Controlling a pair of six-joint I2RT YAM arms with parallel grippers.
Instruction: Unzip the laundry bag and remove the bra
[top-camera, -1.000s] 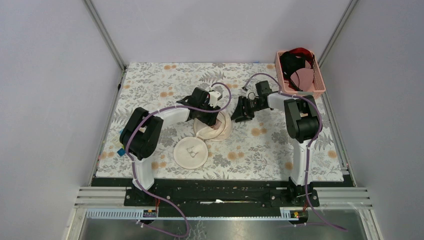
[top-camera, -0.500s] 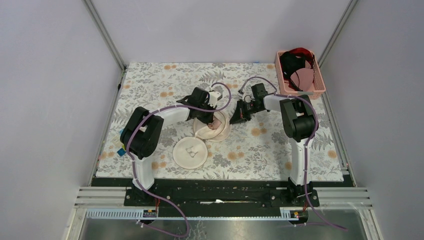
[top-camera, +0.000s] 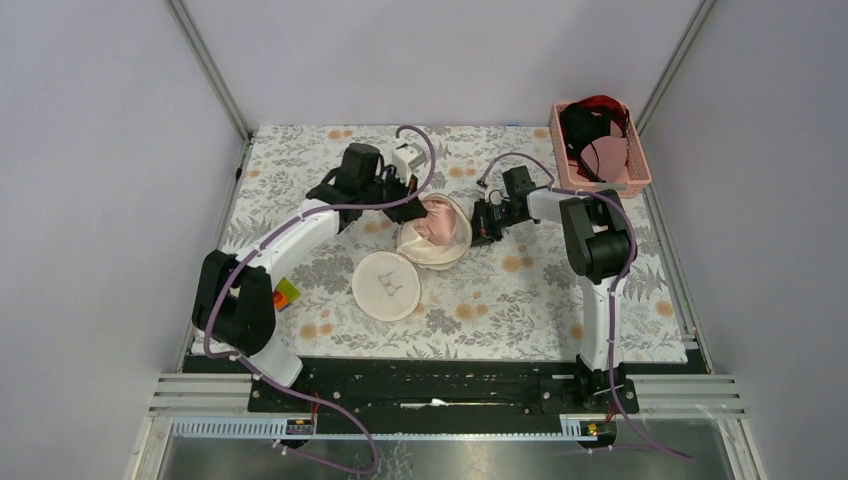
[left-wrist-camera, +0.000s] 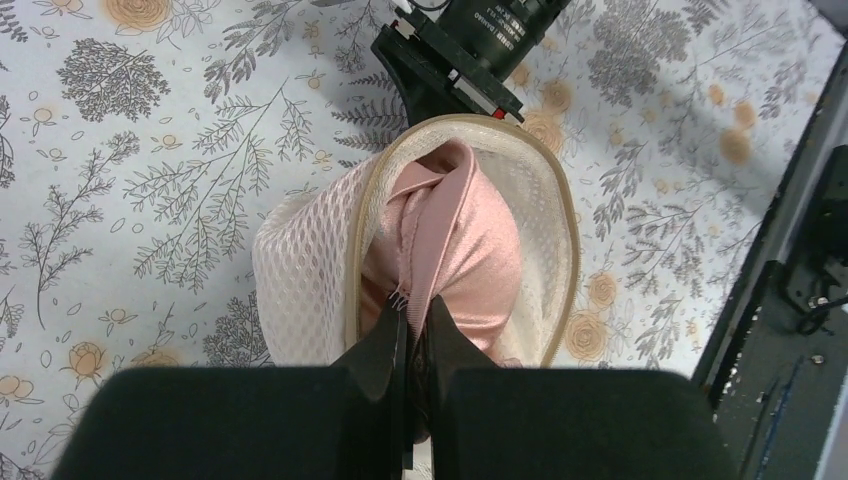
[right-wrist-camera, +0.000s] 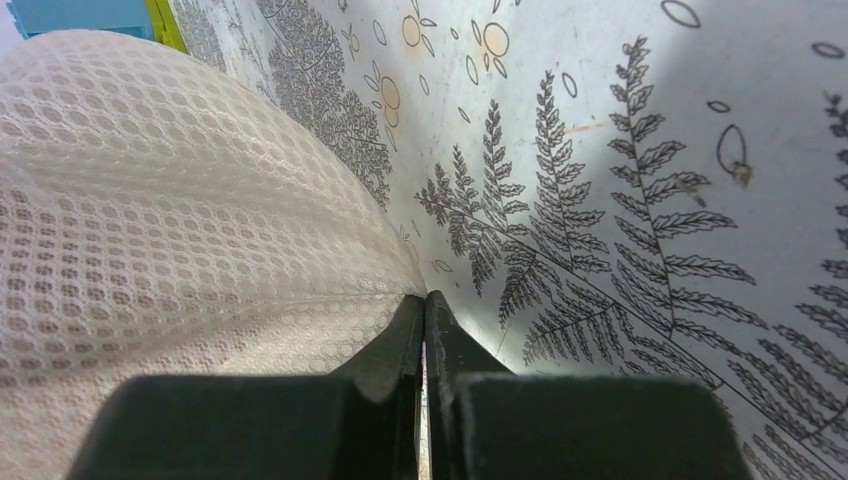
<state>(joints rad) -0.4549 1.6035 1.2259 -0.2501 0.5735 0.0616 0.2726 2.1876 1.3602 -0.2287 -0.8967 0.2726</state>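
The bra (left-wrist-camera: 455, 240) lies bunched in the open bag (left-wrist-camera: 300, 270) on the desk (left-wrist-camera: 150, 150), its length running straight away from the left hand (left-wrist-camera: 410, 318), which pinches its near end. The right hand (right-wrist-camera: 422, 305) is clamped on the bag's right rim.

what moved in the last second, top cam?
The left gripper pulled back toward the far left, jaws shut on the bra, tipping the laundry bag so its open side and the pink fabric show. The bag's flat half slid slightly farther away. The right gripper edged in, jaws pinching the bag's right rim. The pink basket is unchanged.
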